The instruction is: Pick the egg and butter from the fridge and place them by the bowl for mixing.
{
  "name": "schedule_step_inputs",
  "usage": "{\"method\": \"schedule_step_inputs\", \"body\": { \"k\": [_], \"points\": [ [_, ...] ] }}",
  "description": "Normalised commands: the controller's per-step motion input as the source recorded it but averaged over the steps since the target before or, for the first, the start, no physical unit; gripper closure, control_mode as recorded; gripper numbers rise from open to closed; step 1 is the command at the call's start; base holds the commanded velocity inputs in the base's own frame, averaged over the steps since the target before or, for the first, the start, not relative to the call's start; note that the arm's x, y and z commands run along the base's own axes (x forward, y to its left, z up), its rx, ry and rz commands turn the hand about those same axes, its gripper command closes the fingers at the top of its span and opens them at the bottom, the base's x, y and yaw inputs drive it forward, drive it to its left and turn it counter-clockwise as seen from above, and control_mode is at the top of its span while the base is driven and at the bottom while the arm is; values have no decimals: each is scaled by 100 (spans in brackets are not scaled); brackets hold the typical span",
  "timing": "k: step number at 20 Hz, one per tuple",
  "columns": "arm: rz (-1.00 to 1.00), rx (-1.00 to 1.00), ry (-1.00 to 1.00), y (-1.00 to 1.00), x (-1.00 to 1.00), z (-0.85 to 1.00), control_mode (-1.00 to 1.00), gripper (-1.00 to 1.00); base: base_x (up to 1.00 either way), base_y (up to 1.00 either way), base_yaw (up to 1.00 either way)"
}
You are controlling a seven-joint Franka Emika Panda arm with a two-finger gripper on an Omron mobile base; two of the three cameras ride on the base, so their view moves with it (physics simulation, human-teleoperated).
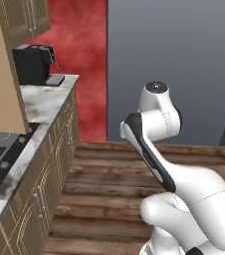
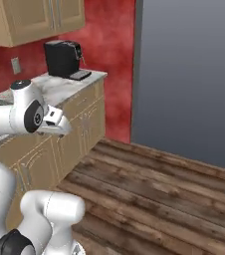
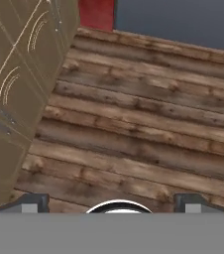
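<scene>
In the hand view my gripper is open, its two dark fingertips spread wide with nothing between them, and it points down at the wooden floor. The white arm is folded up over the base. A tall flat grey slab stands ahead at the end of the floor; I cannot tell whether it is the fridge. The egg, the butter and the bowl are out of view.
A marble counter over tan cabinet doors runs along the left. On its far end stands a black coffee machine. A dark stove top lies nearer. The wall behind is red, and wall cabinets hang above.
</scene>
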Motion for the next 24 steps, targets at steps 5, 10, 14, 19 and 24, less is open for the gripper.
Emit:
{"method": "schedule_step_inputs", "body": {
  "k": [5, 10, 14, 19, 24],
  "points": [
    [0, 0, 0, 0, 0, 0, 100, -100, 19, -10, -80],
    [0, 0, 0, 0, 0, 0, 100, -100, 32, -12, -78],
    [0, 0, 0, 0, 0, 0, 100, -100, 35, -12, -77],
    [0, 0, 0, 0, 0, 0, 100, -100, 18, -18, -77],
    [0, 0, 0, 0, 0, 0, 100, -100, 14, -7, -77]
  ]
}}
